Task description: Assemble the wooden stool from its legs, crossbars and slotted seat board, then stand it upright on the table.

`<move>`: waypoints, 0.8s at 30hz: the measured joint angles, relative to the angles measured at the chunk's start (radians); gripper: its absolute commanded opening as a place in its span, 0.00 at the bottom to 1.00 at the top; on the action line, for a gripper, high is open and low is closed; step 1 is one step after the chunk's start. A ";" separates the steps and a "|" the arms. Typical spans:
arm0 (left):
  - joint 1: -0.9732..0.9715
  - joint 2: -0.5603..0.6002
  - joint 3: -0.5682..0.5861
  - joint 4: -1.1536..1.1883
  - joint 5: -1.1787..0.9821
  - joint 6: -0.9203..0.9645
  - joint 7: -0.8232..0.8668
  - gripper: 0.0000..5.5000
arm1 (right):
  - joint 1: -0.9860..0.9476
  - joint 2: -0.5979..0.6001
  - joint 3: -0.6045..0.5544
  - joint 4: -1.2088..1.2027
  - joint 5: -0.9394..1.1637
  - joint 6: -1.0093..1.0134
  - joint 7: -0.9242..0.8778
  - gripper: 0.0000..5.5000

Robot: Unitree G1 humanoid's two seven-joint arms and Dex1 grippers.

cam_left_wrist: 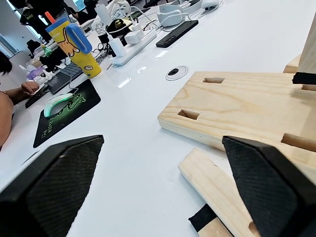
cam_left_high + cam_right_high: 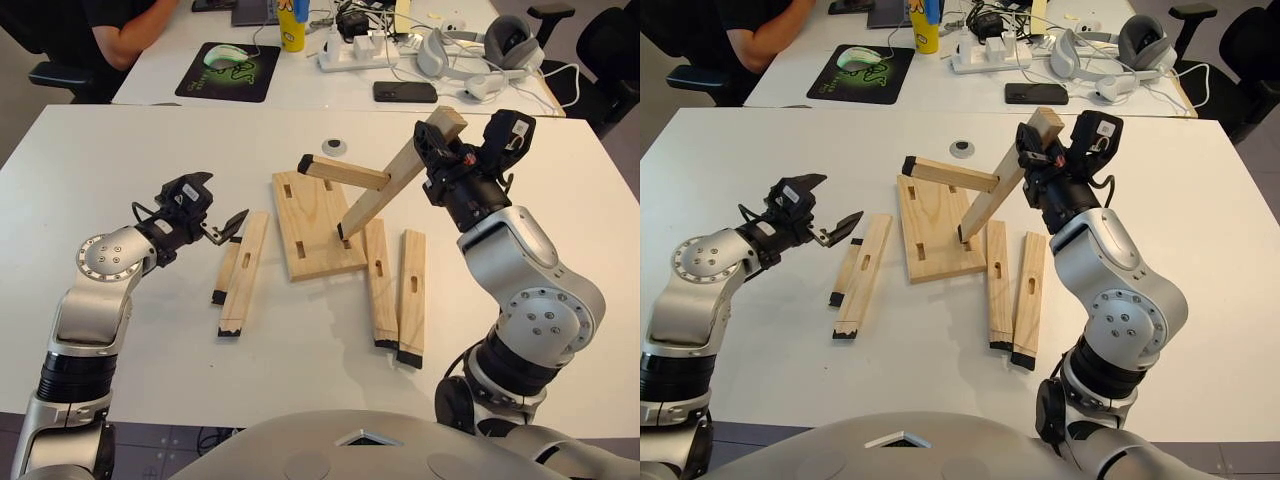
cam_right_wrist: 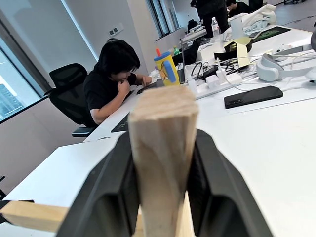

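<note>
The slotted seat board lies flat at the table's middle. My right gripper is shut on a wooden leg that slants down to the board, its black tip resting there. A crossbar sticks out sideways from that leg toward the left. The right wrist view shows the leg's top end clamped between the fingers. My left gripper hangs open, holding nothing, just above the far ends of two loose wooden pieces. Two more legs lie right of the board.
A small round grommet sits in the table behind the board. The desk beyond holds a mouse pad, a yellow cup, a phone and headsets. White table surface stretches bare at the front and far left.
</note>
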 measured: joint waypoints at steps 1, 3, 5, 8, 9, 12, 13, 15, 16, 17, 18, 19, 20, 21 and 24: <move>0.002 0.000 0.000 -0.001 0.000 0.001 0.003 0.81 | -0.002 -0.003 0.000 0.001 0.002 0.002 0.003 0.19; 0.008 0.000 0.000 -0.007 0.000 0.004 0.006 0.81 | -0.003 -0.011 0.001 0.001 0.007 0.004 0.004 0.19; 0.013 0.000 0.001 -0.009 0.000 0.006 0.007 0.81 | -0.003 -0.024 0.004 0.001 0.010 0.012 0.005 0.19; 0.013 0.000 0.004 -0.011 -0.001 0.007 0.007 0.81 | 0.000 -0.031 0.006 0.001 0.012 0.014 0.005 0.19; 0.013 0.000 0.005 -0.012 -0.001 0.007 0.007 0.81 | 0.000 -0.033 0.006 0.001 0.012 0.014 0.005 0.19; 0.016 -0.001 0.005 -0.016 -0.001 0.008 0.008 0.81 | 0.001 -0.035 0.006 0.001 0.012 0.014 0.003 0.19; 0.016 -0.001 0.005 -0.016 -0.001 0.008 0.008 0.81 | 0.001 -0.035 0.005 0.001 0.012 0.014 0.003 0.19; 0.016 -0.001 0.005 -0.016 -0.001 0.008 0.008 0.81 | 0.001 -0.036 0.005 0.001 0.012 0.014 0.002 0.19; 0.016 -0.001 0.005 -0.016 -0.001 0.008 0.008 0.81 | 0.002 -0.038 0.005 0.000 0.012 0.014 0.002 0.19; 0.016 -0.001 0.005 -0.016 -0.001 0.008 0.008 0.81 | 0.004 -0.040 0.005 -0.001 0.012 0.014 0.002 0.19; 0.016 -0.001 0.005 -0.016 -0.001 0.008 0.008 0.81 | 0.008 -0.042 0.005 -0.002 0.012 0.014 0.002 0.19; 0.016 0.000 0.005 -0.016 -0.001 0.008 0.008 0.81 | 0.015 -0.042 0.006 -0.004 0.012 0.014 0.002 0.19; 0.016 0.000 0.005 -0.016 -0.001 0.008 0.007 0.81 | 0.025 -0.043 0.006 -0.007 0.012 0.014 0.003 0.19; 0.016 0.000 0.005 -0.016 -0.001 0.008 0.007 0.81 | 0.034 -0.043 0.006 -0.012 0.017 0.014 0.004 0.19; 0.016 0.000 0.005 -0.016 -0.001 0.008 0.007 0.81 | 0.046 -0.052 0.006 -0.020 0.020 0.009 0.013 0.19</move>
